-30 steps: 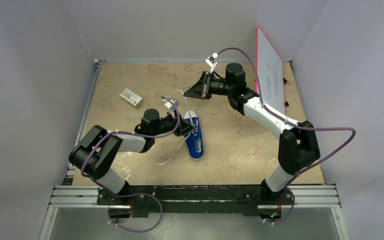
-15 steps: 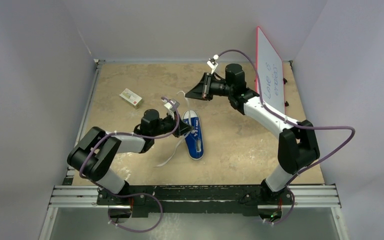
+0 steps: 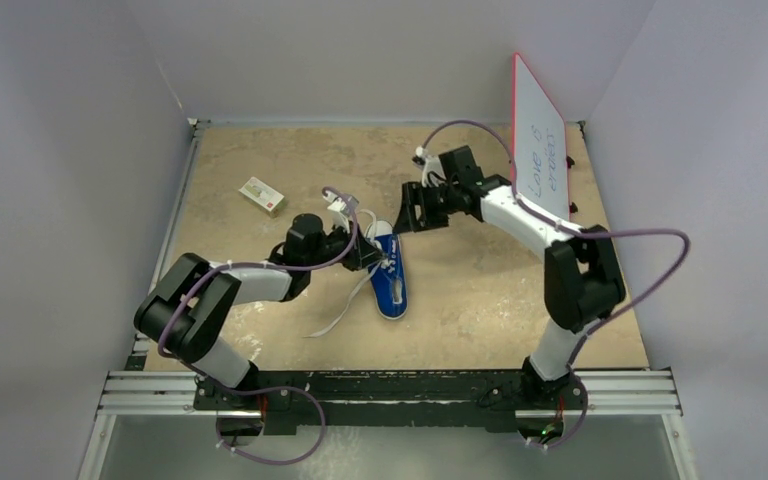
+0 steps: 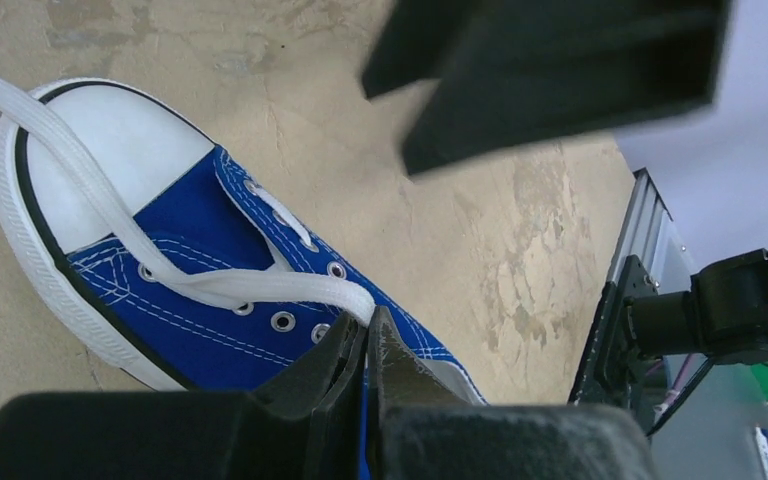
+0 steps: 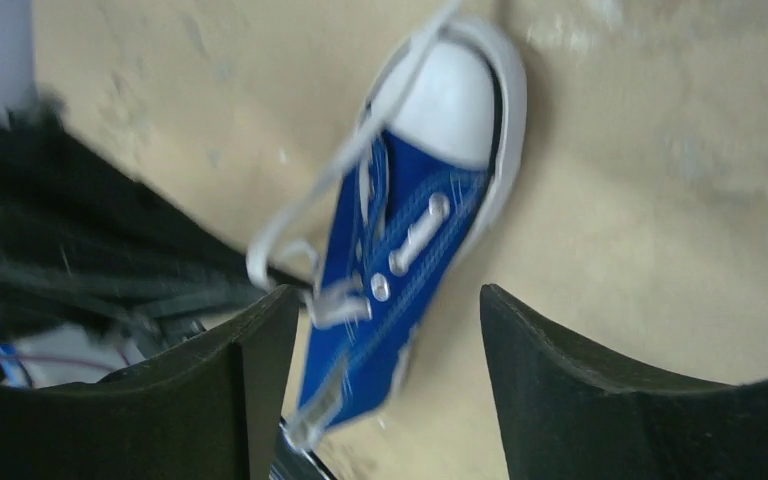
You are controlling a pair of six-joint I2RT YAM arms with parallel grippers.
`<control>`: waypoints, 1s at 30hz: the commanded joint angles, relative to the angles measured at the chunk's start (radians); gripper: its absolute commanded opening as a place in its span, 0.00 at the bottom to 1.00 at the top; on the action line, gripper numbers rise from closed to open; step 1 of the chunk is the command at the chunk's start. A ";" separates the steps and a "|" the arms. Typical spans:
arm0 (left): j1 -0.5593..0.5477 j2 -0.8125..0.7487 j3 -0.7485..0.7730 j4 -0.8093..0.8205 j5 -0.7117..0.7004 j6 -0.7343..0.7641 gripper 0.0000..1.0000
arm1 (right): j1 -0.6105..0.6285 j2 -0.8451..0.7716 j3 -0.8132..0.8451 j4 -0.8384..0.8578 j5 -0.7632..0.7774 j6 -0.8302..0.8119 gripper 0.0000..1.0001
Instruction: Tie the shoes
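Observation:
The shoe (image 3: 392, 272), a small blue sneaker with a white toe cap, lies mid-table with its toe pointing away from the arms. My left gripper (image 3: 371, 257) reaches it from the left side. In the left wrist view the gripper (image 4: 368, 325) is shut on a white lace (image 4: 260, 288) that crosses the eyelets of the shoe (image 4: 190, 300). My right gripper (image 3: 408, 218) hovers just to the right of the toe. In the blurred right wrist view the gripper (image 5: 388, 296) is open, nothing between its fingers and the shoe (image 5: 415, 240) below. One loose lace end (image 3: 335, 318) trails across the table toward the near left.
A small white-and-red box (image 3: 261, 196) lies at the back left. A red-rimmed whiteboard (image 3: 540, 150) leans at the back right, close to the right arm. Grey walls enclose the table, and an aluminium rail (image 3: 390, 390) runs along the near edge.
The right gripper has swung forward and down from the back of the table to just right of the shoe's toe, and its jaws have opened. The left arm has barely moved.

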 commanded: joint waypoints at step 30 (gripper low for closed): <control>0.058 -0.037 0.075 -0.039 0.081 -0.164 0.00 | 0.104 -0.131 -0.432 0.561 -0.388 -0.781 0.20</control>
